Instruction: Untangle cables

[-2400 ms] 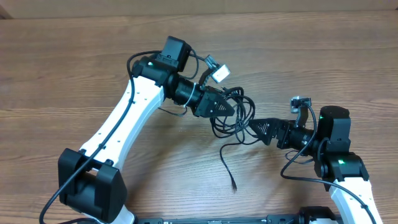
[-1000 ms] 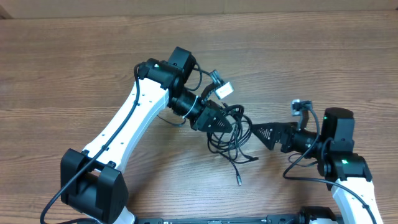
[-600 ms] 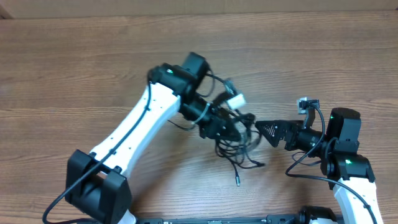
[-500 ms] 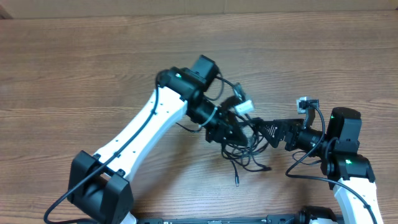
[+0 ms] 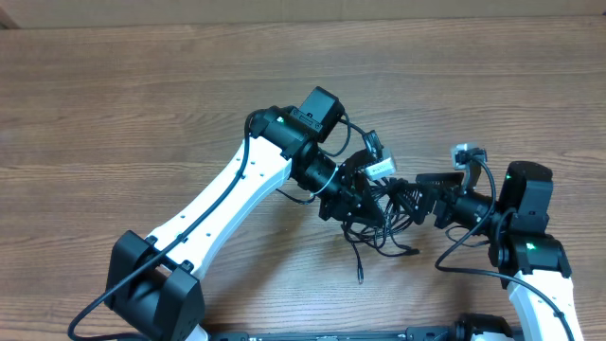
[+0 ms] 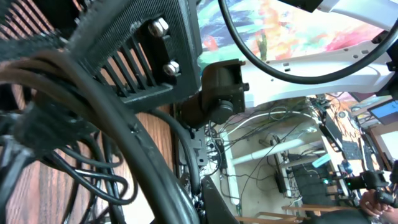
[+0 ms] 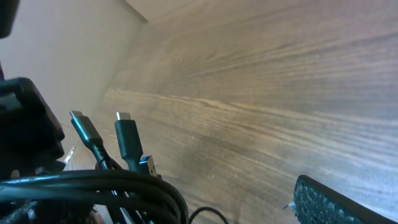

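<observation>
Wood table (image 5: 114, 95) | left fingers (image 5: 358, 192) pinching cables (image 5: 377, 234), moved right | right fingers (image 5: 418, 190) spread

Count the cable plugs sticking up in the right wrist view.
2. The thinner plug stands left, the wider plug just right of it, both above the cables. Others may be hidden in the tangle.

Your overhead view is bright and even, and sharp all over. Light falls from above, so the arms (image 5: 237, 189) leave only soft, small shadows on the wooden table (image 5: 114, 95). Your left wrist view is dark up close, where the cables (image 6: 124, 140) crowd the lens, but bright behind. Your right wrist view is softer: the plugs (image 7: 127, 143) look clear, the far wood hazy with a pale shine.
</observation>
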You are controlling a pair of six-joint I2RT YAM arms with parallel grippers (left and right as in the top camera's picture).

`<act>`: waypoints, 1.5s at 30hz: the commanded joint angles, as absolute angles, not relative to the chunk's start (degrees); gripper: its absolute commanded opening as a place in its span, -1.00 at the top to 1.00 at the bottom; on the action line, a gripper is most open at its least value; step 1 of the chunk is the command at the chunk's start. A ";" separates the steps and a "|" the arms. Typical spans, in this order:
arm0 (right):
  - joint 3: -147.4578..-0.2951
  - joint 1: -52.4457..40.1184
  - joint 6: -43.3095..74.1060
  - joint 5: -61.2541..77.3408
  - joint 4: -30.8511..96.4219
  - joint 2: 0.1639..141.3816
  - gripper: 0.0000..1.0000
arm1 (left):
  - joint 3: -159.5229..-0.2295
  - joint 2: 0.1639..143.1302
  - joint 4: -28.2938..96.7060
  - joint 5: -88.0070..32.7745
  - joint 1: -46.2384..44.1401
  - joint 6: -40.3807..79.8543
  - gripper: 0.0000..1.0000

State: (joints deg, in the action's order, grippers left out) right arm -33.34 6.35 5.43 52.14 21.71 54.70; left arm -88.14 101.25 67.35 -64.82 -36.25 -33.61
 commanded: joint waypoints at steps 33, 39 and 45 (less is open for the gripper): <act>-33.41 6.46 11.44 39.38 13.91 54.52 -1.00 | -89.45 99.63 67.48 -69.06 -46.48 -32.73 0.92; -33.41 6.46 18.48 23.66 13.98 55.44 -1.00 | -89.45 99.63 67.55 -68.86 -46.92 -32.58 0.91; -33.41 6.46 23.35 16.36 14.46 57.32 -1.00 | -89.45 99.63 67.68 -68.34 -46.89 -32.58 0.92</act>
State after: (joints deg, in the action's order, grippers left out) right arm -33.34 5.19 16.93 33.08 14.92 55.16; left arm -88.14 101.25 66.04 -63.66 -44.64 -31.66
